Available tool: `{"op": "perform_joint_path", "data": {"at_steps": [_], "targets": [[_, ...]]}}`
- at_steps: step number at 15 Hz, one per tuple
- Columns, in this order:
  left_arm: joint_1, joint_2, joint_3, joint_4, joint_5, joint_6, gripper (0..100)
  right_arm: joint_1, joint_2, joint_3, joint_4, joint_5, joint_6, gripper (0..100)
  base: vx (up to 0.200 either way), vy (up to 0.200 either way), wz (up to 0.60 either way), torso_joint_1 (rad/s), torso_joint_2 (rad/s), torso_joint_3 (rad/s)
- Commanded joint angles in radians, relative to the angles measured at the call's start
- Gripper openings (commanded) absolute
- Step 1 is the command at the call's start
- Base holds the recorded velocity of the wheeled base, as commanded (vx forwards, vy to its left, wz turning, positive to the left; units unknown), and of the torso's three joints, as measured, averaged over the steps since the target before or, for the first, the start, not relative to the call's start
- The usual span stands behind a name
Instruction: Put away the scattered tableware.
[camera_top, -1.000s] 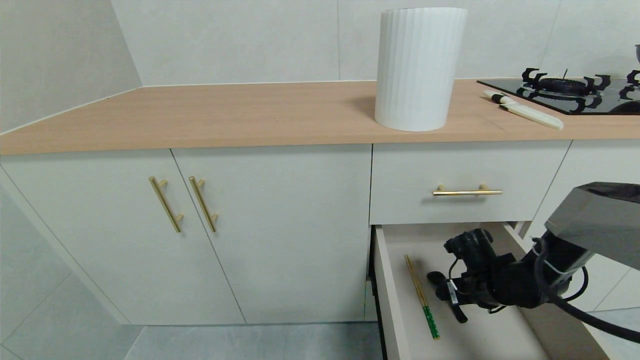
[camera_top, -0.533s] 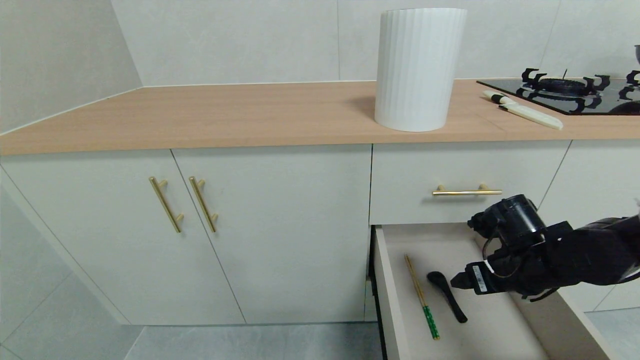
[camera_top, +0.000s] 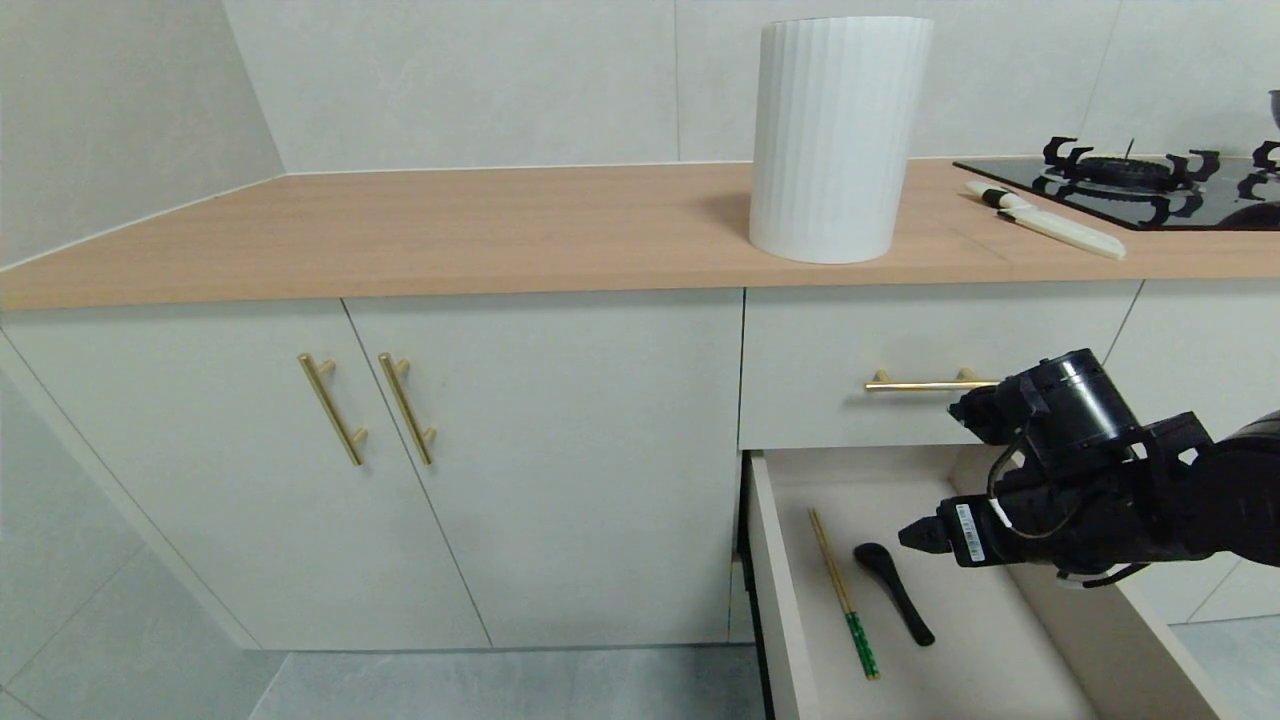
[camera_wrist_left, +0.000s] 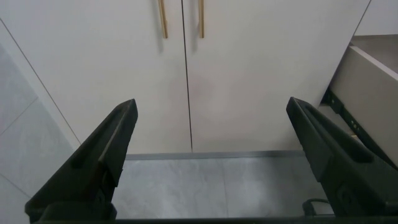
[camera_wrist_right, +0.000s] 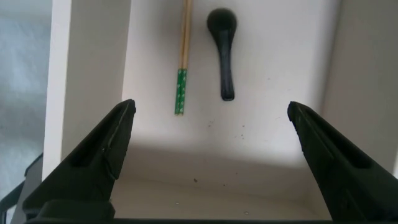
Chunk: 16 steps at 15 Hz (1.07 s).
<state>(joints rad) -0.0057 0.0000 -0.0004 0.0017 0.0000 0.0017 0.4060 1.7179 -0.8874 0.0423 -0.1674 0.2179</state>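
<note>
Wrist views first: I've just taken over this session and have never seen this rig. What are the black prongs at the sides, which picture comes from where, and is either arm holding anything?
The wide picture comes from a camera on the robot's head, looking down at a kitchen counter and the cabinets under it. The other two come from a camera on each wrist; the black prongs are that arm's own gripper fingers. The left gripper is open and empty, facing the cabinet doors low near the floor. The right gripper is open and empty above the open drawer, where a black spoon and a pair of chopsticks lie side by side, not touching. On the counter stand a white ribbed container and, nearer the stove, a knife.
</note>
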Motion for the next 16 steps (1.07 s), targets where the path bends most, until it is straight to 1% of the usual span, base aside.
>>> {"op": "perform_joint_path", "data": {"at_steps": [1, 4, 5, 10, 16], "targets": [[0.000, 0.000, 0.000, 0.000, 0.000, 0.000, 100, 0.001, -0.027, 0.001, -0.001, -0.001, 0.000, 100, 0.000, 0.000, 0.00, 0.000, 0.00, 0.000], [0.000, 0.000, 0.000, 0.000, 0.000, 0.000, 100, 0.001, -0.030, 0.002, -0.001, -0.010, 0.000, 100, 0.000, 0.000, 0.00, 0.000, 0.00, 0.000], [0.000, 0.000, -0.001, 0.000, 0.000, 0.000, 100, 0.002, -0.030, 0.004, -0.001, -0.030, 0.000, 100, 0.000, 0.000, 0.00, 0.000, 0.00, 0.000], [0.000, 0.000, 0.000, 0.000, -0.002, 0.001, 100, 0.002, -0.030, 0.004, -0.001, -0.032, 0.000, 100, 0.000, 0.000, 0.00, 0.000, 0.00, 0.000], [0.000, 0.000, 0.000, -0.002, -0.002, 0.000, 100, 0.002, -0.030, 0.005, -0.001, -0.032, -0.002, 100, -0.200, 0.000, 0.00, 0.002, 0.00, 0.002]]}}
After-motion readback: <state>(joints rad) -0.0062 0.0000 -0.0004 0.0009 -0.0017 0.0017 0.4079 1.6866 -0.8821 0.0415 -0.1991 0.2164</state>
